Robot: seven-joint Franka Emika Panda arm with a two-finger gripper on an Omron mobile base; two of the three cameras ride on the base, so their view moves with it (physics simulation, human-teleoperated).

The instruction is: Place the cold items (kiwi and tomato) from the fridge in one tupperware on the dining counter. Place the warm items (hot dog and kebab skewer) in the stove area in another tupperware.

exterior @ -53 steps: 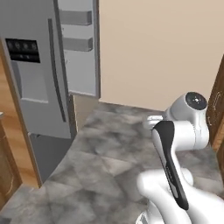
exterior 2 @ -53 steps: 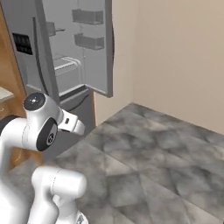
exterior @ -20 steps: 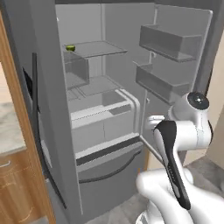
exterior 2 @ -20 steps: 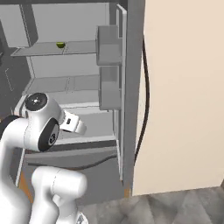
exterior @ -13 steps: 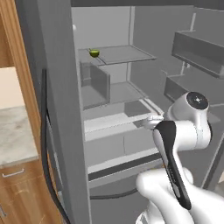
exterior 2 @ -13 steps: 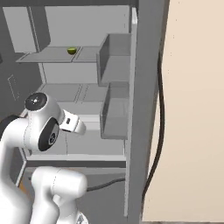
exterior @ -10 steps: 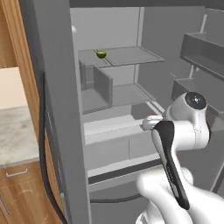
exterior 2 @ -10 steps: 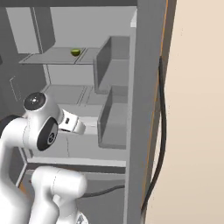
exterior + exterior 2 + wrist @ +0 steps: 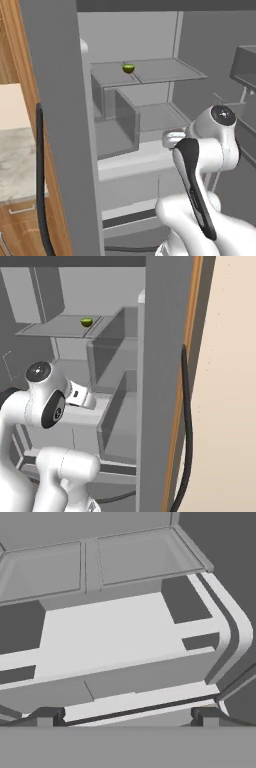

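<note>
A small green kiwi (image 9: pixel 128 68) (image 9: pixel 86 321) lies on an upper glass shelf (image 9: pixel 165 72) inside the open fridge. My arm is folded in front of the lower shelves, and its hand (image 9: pixel 172 138) (image 9: pixel 82 398) sits well below the kiwi, aimed into the fridge. In the hand view my gripper (image 9: pixel 127 716) is open, its two dark fingertips (image 9: pixel 47 714) set wide apart with nothing between them, facing the pale drawers (image 9: pixel 115 637). The tomato, hot dog, kebab skewer and tupperware are out of view.
The grey fridge door (image 9: pixel 55 125) with its dark handle stands close on the left, a wood cabinet and stone counter (image 9: pixel 15 165) beyond it. Door bins (image 9: pixel 115 356) (image 9: pixel 245 65) jut out on the right side. A beige wall (image 9: pixel 225 381) closes off the far right.
The base has driven up to the fridge, so both base views shifted and the interior now looms larger. The arm keeps its folded pose and the gripper stays open.
</note>
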